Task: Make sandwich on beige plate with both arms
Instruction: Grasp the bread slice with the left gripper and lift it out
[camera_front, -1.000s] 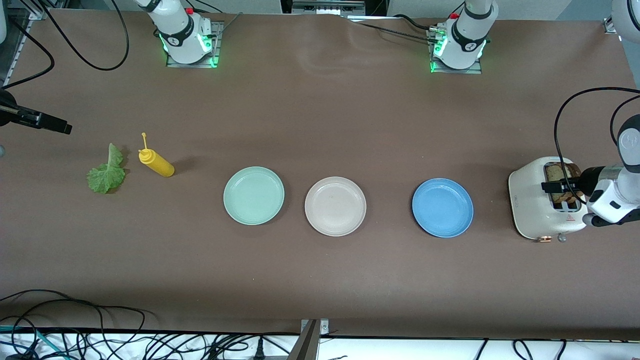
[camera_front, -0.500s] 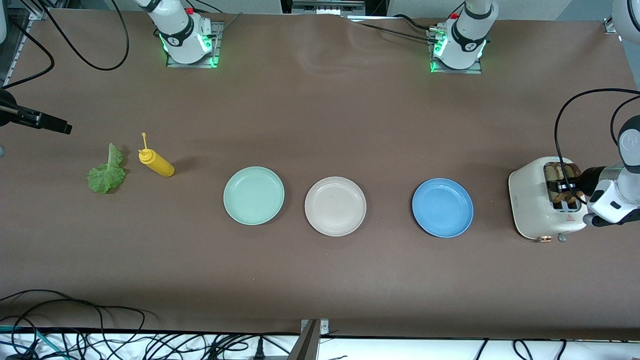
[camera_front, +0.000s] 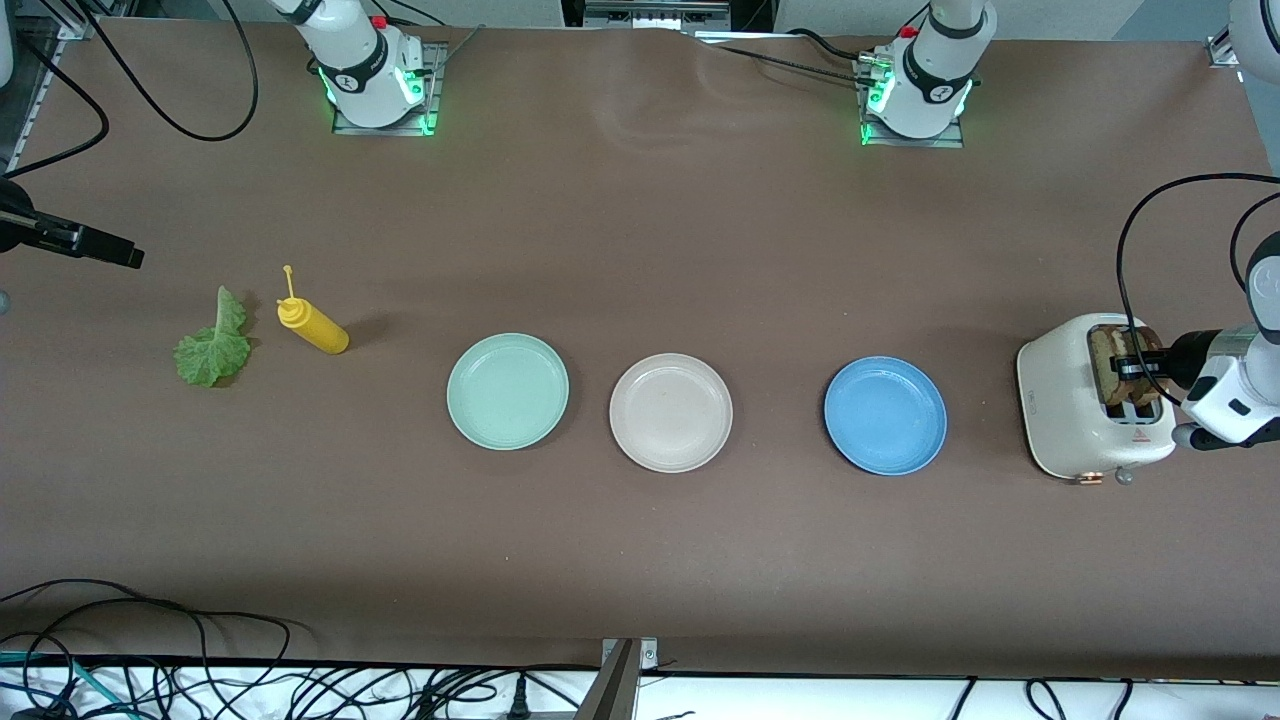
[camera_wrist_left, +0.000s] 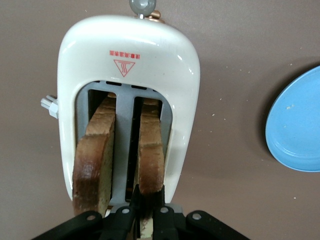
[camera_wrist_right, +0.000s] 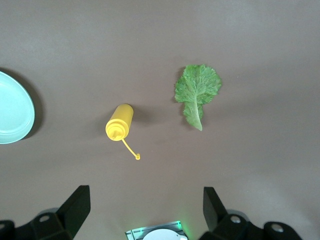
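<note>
Nearest the front camera sit three plates in a row: the mint plate (camera_front: 508, 391) toward the right arm's end, the beige plate (camera_front: 671, 412) in the middle, the blue plate (camera_front: 885, 415) toward the left arm's end. All three are bare, so nothing of the sandwich is on the beige one yet. At the left arm's end stands the toaster (camera_front: 1085, 412), about level with the plates, with two bread slices upright in its slots. The left gripper (camera_wrist_left: 143, 204) is over the toaster and has its fingers pinched narrow on the top edge of one slice (camera_wrist_left: 150, 152); the other slice (camera_wrist_left: 95, 157) sits untouched beside it. Grabbing it by the crust from above makes sense, since pulling straight up is probably the only way out of a slot. Farther from the camera, at the right arm's end, the lettuce (camera_front: 212, 348) lies flat just beside an upright yellow mustard bottle (camera_front: 314, 326). The right gripper (camera_wrist_right: 145, 204) waits over that spot with fingers spread wide, holding nothing, I'd guess lined up for the leaf.
</note>
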